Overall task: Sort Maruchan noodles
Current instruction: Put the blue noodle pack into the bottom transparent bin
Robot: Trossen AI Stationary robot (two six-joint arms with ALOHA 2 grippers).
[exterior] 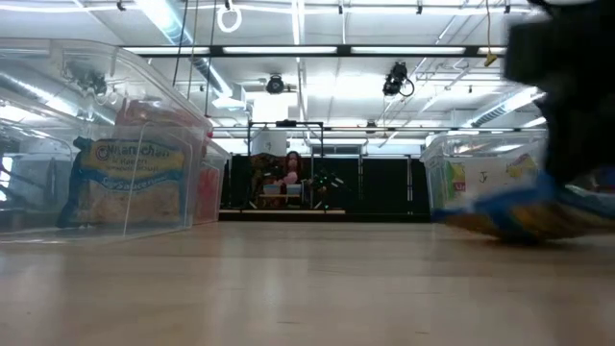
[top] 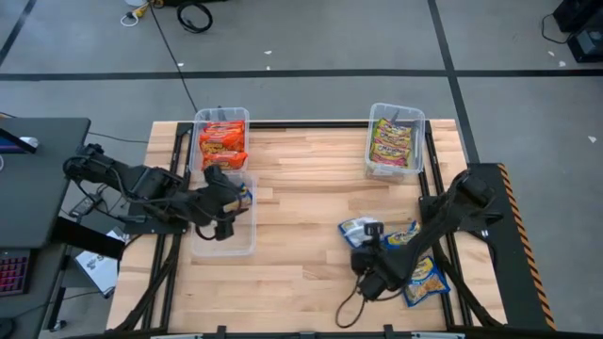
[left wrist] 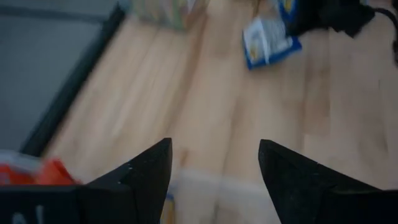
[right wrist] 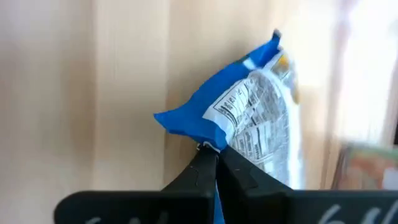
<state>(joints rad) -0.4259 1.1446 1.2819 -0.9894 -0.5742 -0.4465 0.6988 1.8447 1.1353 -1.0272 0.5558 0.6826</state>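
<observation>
Several blue-and-yellow noodle packets (top: 424, 278) lie on the wooden table at the near right. My right gripper (top: 367, 249) is among them, shut on one blue packet (right wrist: 249, 118), whose printed back shows in the right wrist view. My left gripper (left wrist: 214, 168) hovers open and holds nothing, above the near left clear bin (top: 226, 240). In that bin a blue-and-yellow packet (exterior: 130, 183) stands on edge. Orange-red packets (top: 222, 143) fill the far left bin. Pink and green packets (top: 394, 143) fill the far right bin (top: 372, 118). My right gripper pinches the blue sealed end of the packet (right wrist: 202, 138) between its two fingertips (right wrist: 193, 168), at the edge only. The fingers slant down from the table's right. The packet stretches away from the fingers; whether it is clear of the table I cannot tell.
Bare wood lies across the table's middle (top: 301, 217). Black frame rails run along the table's left and right edges (top: 435, 160). A cable (top: 349, 311) loops over the table below my right arm.
</observation>
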